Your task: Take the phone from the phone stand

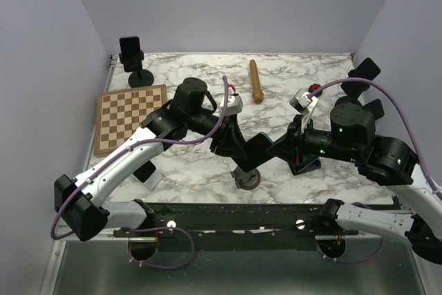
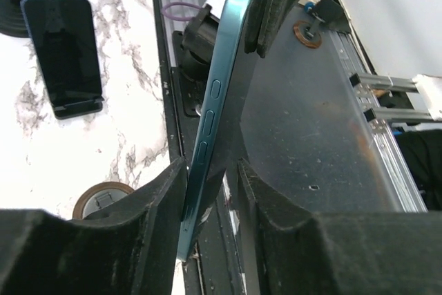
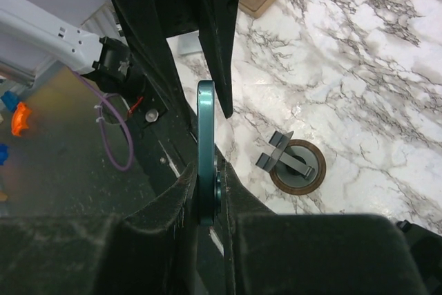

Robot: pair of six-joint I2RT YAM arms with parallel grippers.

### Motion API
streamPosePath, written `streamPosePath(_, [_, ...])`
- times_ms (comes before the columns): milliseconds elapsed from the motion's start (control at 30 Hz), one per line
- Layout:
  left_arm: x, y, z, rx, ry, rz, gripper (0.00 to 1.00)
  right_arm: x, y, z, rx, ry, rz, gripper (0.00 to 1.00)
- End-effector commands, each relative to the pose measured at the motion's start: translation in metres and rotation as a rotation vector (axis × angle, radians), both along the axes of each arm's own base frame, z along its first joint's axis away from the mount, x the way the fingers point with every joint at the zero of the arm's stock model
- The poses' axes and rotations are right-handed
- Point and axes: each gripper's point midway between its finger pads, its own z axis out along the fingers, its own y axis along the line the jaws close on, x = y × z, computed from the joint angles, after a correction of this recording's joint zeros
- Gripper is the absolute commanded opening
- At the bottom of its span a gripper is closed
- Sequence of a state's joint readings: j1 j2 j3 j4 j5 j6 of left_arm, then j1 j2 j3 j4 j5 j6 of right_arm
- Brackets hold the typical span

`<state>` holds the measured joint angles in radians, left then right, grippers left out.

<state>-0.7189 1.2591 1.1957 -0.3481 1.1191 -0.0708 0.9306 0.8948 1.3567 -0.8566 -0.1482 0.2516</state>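
Observation:
The teal phone (image 1: 257,144) is held edge-on in the air between the two arms, above the table's near middle. My right gripper (image 3: 207,191) is shut on one end of the phone (image 3: 205,129). My left gripper (image 2: 210,184) straddles the other end of the phone (image 2: 214,94). Its left finger touches the phone and a gap shows on the other side, so it stands open. The grey phone stand (image 1: 246,179) with a brown round base sits empty on the marble below. It also shows in the right wrist view (image 3: 297,165) and the left wrist view (image 2: 103,198).
A chessboard (image 1: 130,115) lies at the left. A wooden roller (image 1: 256,81) lies at the back middle. Another phone on a black stand (image 1: 130,50) is at the back left corner. A dark-screened phone (image 2: 63,53) rests on a black stand under the right arm.

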Motion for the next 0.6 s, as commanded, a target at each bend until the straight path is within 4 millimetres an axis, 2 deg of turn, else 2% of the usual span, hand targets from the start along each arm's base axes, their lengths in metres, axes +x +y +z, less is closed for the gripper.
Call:
streamPosePath(0, [-0.026, 0.002, 0.007, -0.014, 0.022, -0.143, 0.41, -0.009, -0.002, 0.022, 0.060, -0.062, 0.049, 0.01])
streamPosePath(300, [-0.045, 0.001, 0.004, -0.009, 0.020, -0.230, 0.40, -0.019, 0.000, 0.024, 0.085, -0.065, 0.102, 0.01])
streamPosePath(467, [-0.045, 0.000, 0.006, -0.012, 0.020, -0.231, 0.29, -0.021, 0.004, 0.021, 0.091, -0.057, 0.119, 0.01])
streamPosePath(567, [-0.041, -0.003, 0.007, -0.006, 0.014, -0.207, 0.15, -0.020, 0.007, 0.018, 0.092, -0.053, 0.124, 0.01])
